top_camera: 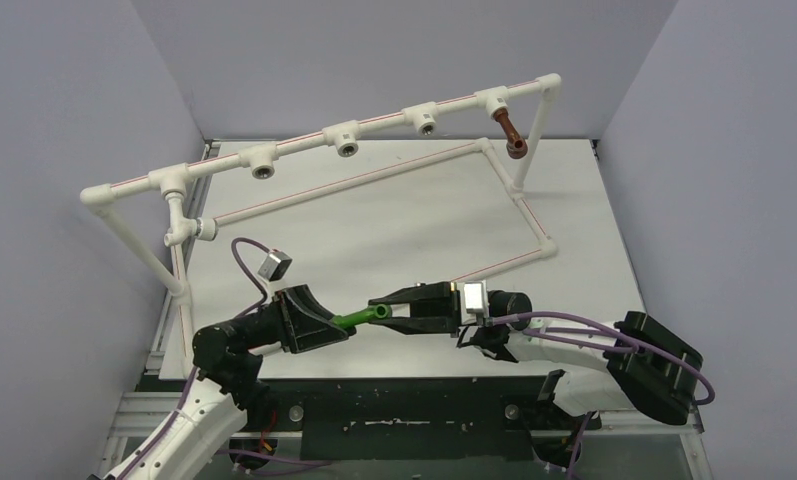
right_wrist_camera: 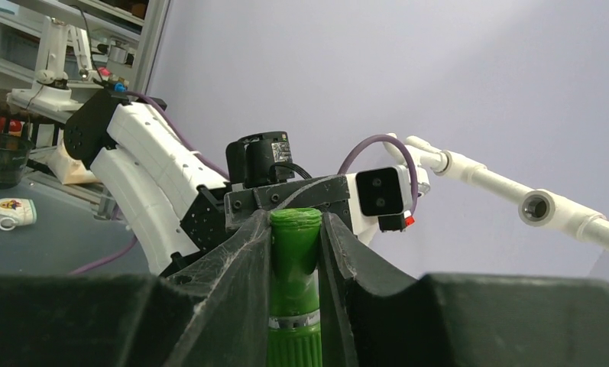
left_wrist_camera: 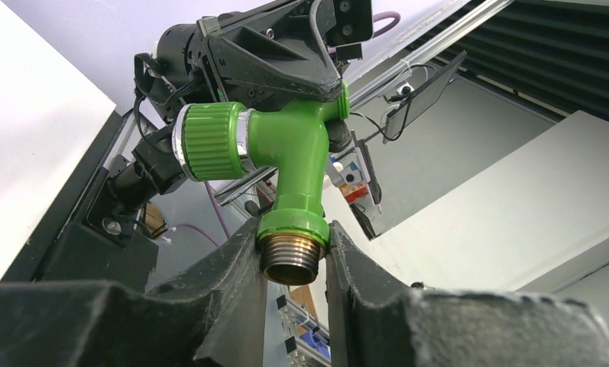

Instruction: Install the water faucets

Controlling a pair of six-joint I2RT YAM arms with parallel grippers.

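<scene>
A bright green faucet [top_camera: 360, 318] hangs above the table's near part, held from both ends. My left gripper [top_camera: 341, 326] is shut on the green collar just above its brass thread [left_wrist_camera: 289, 264]. My right gripper [top_camera: 381, 309] is shut on the other end. In the left wrist view the left gripper [left_wrist_camera: 292, 231] squeezes the green faucet [left_wrist_camera: 293, 153]. The right gripper [right_wrist_camera: 296, 222] pinches the green faucet's stem [right_wrist_camera: 294, 256] in the right wrist view. A reddish-brown faucet [top_camera: 511, 134] hangs from the rightmost tee of the white pipe frame [top_camera: 304, 140].
Three open tee sockets [top_camera: 264, 166], [top_camera: 346, 144], [top_camera: 426, 122] face forward along the top rail. The frame's lower pipe loop [top_camera: 374, 178] lies on the white table [top_camera: 394, 230]. Grey walls enclose the sides and back.
</scene>
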